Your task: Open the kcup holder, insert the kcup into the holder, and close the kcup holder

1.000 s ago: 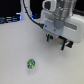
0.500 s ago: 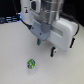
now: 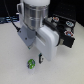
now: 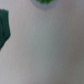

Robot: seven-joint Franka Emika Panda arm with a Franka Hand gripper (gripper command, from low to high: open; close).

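The kcup, a small green and white pod, lies on the white table toward the exterior view's left front. My gripper hangs under its big white block, just to the exterior view's right of the kcup, low over the table and holding nothing. One dark fingertip shows; the jaws look open. The black kcup holder stands behind the gripper on the exterior view's right, partly hidden by it, and I cannot tell whether its drawers are open. In the wrist view the kcup shows at the picture's edge.
Darker multi-coloured pods sit on top of the holder. A dark blurred shape lies at the side of the wrist view. Dark equipment stands at the back on the exterior view's left.
The gripper has moved toward the exterior view's left and down, from in front of the holder to just beside the kcup. The kcup has not moved.
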